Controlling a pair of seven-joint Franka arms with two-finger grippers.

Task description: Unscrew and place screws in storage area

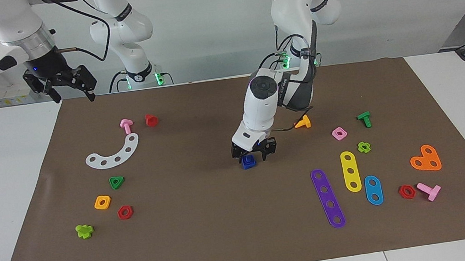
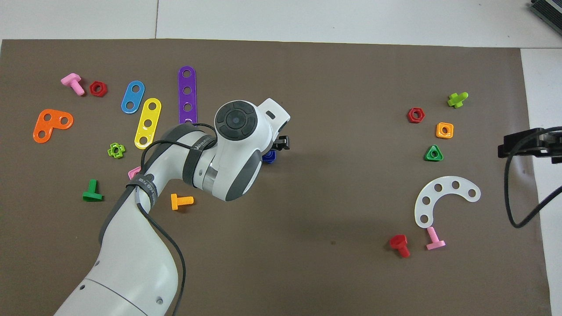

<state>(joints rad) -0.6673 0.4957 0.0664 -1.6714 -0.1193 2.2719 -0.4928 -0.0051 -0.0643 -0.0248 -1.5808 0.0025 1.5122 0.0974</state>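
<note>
While the right arm waits raised at its own end of the bench, its end effector (image 1: 72, 89) hangs with fingers spread apart and nothing between them, above the right-hand side of the brown mat (image 1: 208, 222). Below it on the mat sits the storage area (image 1: 142, 190), a bare patch bordered by a white curved strip (image 1: 114, 154), a green triangular nut (image 1: 117, 182), an orange square nut (image 1: 102, 202) and a red hex nut (image 1: 125, 212); a pink bolt (image 1: 126, 125) and a red bolt (image 1: 151, 120) lie beside the strip, nearer to the robots. At the middle of the mat, the left end effector (image 1: 254, 151) is lowered onto 1 blue screw (image 1: 248, 162), its fingers standing on either side of the piece; I cannot tell whether they press on it. The screw rests on the mat, well apart from the storage area. Toward the left arm's end lie an orange bolt (image 1: 303, 122), a pink square nut (image 1: 339, 133), a green bolt (image 1: 364, 119), and 3 holed strips in purple (image 1: 328, 198), yellow (image 1: 350, 171) and blue (image 1: 373, 190).
</note>
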